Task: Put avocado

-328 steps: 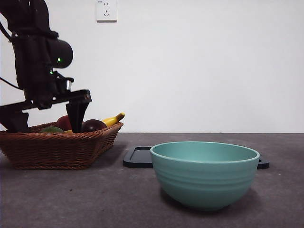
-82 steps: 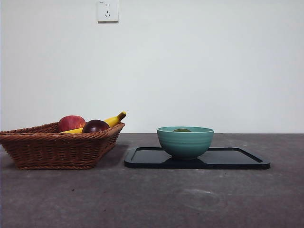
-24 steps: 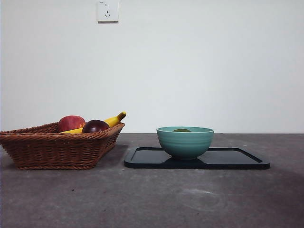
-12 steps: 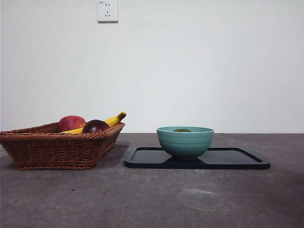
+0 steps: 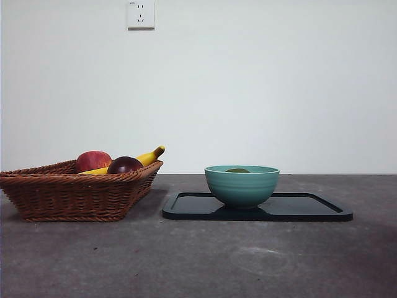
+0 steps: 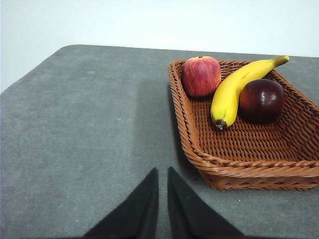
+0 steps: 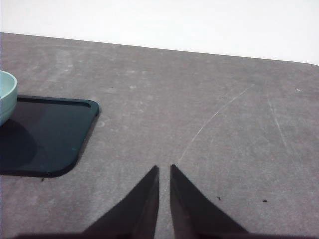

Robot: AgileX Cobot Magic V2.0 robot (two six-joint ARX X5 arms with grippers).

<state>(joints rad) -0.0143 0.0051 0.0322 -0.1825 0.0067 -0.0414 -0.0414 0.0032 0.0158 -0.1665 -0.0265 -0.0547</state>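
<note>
The avocado [image 5: 237, 170] lies inside the teal bowl [image 5: 241, 185], only its dull green top showing above the rim. The bowl stands on the black tray [image 5: 310, 207]. Neither arm shows in the front view. My left gripper [image 6: 162, 172] is shut with nothing between its jaws, hovering over bare table beside the wicker basket [image 6: 239, 159]. My right gripper [image 7: 164, 169] is also shut with nothing in it, above the table, off the tray's corner [image 7: 75, 144]; the bowl's edge [image 7: 6, 97] shows at that picture's border.
The wicker basket [image 5: 74, 192] at the left holds a red apple [image 5: 93, 160], a dark maroon fruit [image 5: 124, 165] and a banana [image 5: 149, 155]. A wall socket [image 5: 140, 13] is on the white wall behind.
Since the earliest frame the arm has left the basket, the bowl now sits on the tray with the avocado in it. Nothing has moved in the last second.
</note>
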